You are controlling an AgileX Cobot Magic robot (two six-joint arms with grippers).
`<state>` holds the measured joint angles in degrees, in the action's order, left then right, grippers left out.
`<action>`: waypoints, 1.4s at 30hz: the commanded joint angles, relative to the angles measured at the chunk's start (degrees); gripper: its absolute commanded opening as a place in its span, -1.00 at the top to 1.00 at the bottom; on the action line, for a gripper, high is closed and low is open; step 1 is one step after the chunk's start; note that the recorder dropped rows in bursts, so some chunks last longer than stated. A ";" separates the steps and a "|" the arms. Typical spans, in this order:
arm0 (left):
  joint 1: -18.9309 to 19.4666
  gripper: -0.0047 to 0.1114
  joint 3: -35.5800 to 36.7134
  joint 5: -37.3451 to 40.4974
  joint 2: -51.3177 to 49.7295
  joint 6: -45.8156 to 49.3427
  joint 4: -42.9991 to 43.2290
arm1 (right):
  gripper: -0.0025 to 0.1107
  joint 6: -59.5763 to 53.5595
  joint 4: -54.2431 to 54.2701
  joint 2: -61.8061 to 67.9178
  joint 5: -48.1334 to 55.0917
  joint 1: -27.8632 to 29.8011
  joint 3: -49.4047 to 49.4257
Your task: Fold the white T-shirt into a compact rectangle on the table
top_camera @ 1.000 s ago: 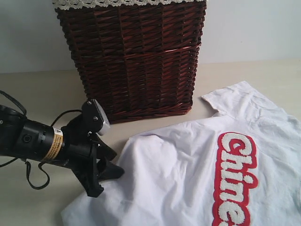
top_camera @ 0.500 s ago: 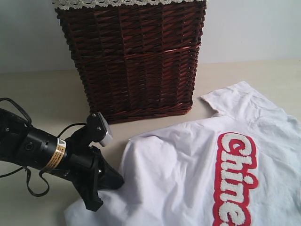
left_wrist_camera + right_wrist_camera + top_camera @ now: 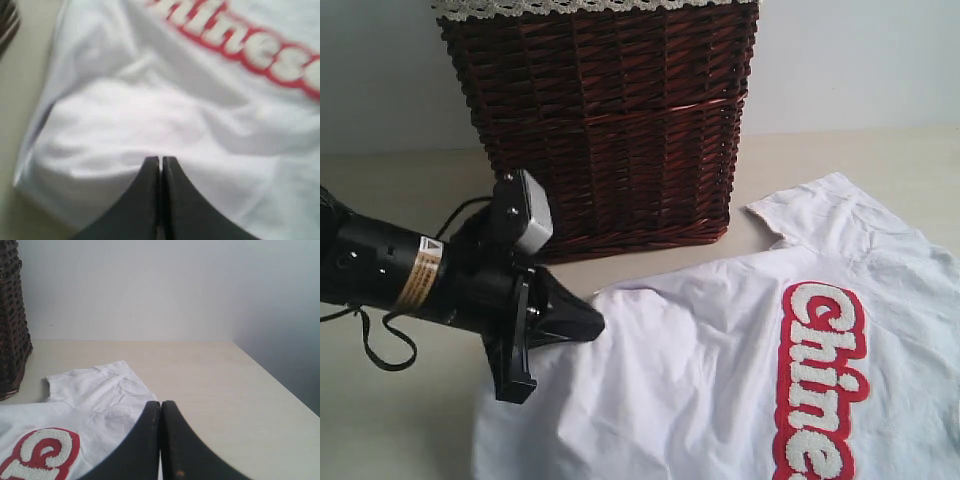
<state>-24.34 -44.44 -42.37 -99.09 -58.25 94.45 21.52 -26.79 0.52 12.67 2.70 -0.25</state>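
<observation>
The white T-shirt lies spread, lettering up, on the desk, in front of the dark wicker basket and a little to its right. Its red-edged lettering runs across the shirt's width, from the sleeve end near the basket toward the near edge of the exterior view. At the shirt's left edge the left tool has its jaws pressed together on a raised bunch of fabric. The wrist view is blurred, so a pinch on the cloth seems likely rather than certain. From that tool the rest of the shirt stretches away to the right, along its length from hem to collar, so a sideways fold would carry this edge over the lettering. The right tool is closed on nothing, above the sleeve side.
</observation>
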 commanded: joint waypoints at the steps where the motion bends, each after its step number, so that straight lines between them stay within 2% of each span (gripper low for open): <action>1: -2.49 0.92 -1.61 -20.48 2.01 1.96 1.01 | 0.96 -0.48 -0.11 -0.31 -0.73 -0.05 0.25; 3: -5.70 0.92 -1.65 -21.65 1.40 -1.00 3.39 | 0.96 -0.48 -0.11 -0.31 -0.73 -0.05 0.25; 6: -10.63 0.92 -0.95 -18.99 -1.19 -4.10 5.49 | 0.96 -0.48 -0.11 -0.31 -0.73 -0.05 0.25; 12: -17.94 0.89 -0.07 -5.60 -6.27 -4.01 5.49 | 0.96 -0.48 -0.11 -0.31 -0.73 -0.05 0.25; 15: -19.23 0.67 -0.18 2.74 -6.81 -3.83 5.49 | 0.96 -0.48 -0.11 -0.31 -0.73 -0.05 0.25; 16: -19.24 0.52 -0.18 3.79 -6.81 -3.68 5.49 | 0.96 -0.48 -0.11 -0.31 -0.73 -0.05 0.25; 20: -19.24 0.04 -0.18 1.61 -6.81 -3.81 5.31 | 0.96 -0.48 -0.11 -0.31 -0.73 -0.05 0.25; 22: -19.24 -0.13 -0.18 -0.59 -6.53 -3.81 5.31 | 0.96 -0.48 -0.11 -0.31 -0.73 -0.05 0.25; 24: -19.24 -0.21 -0.18 -0.73 -5.64 -3.14 5.31 | 0.96 -0.48 -0.11 -0.31 -0.73 -0.05 0.25; 26: -18.23 -0.27 -0.93 1.03 -3.23 -3.26 5.49 | 0.96 -0.48 -0.11 -0.31 -0.73 -0.05 0.25; 29: -14.63 -0.33 -3.17 5.50 2.78 -3.35 5.49 | 0.96 -0.37 -0.11 -0.31 -0.73 -0.05 0.25; 31: -10.71 -0.35 -5.87 8.23 7.00 -3.35 5.49 | 0.96 -0.37 -0.11 -0.31 -0.73 -0.05 0.25; 33: -6.38 -0.37 -8.86 7.36 9.13 -3.97 5.08 | 0.96 -0.37 -0.11 -0.31 -0.73 -0.05 0.25; 35: -1.01 -0.36 -12.04 4.11 9.06 -7.77 4.84 | 0.96 -0.37 -0.11 -0.31 -0.73 -0.05 0.25; 38: 5.62 -0.36 -13.51 3.60 6.28 -9.93 3.29 | 0.96 -0.39 -0.11 -0.31 -0.62 -0.05 0.25; 42: 10.52 -0.36 -13.51 1.75 -1.45 -12.21 0.18 | 0.96 -0.39 -0.11 -0.31 -0.62 -0.05 0.25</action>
<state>-16.37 -57.87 -38.91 -95.72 -68.42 95.99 21.52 -26.79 0.52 12.67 2.70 -0.25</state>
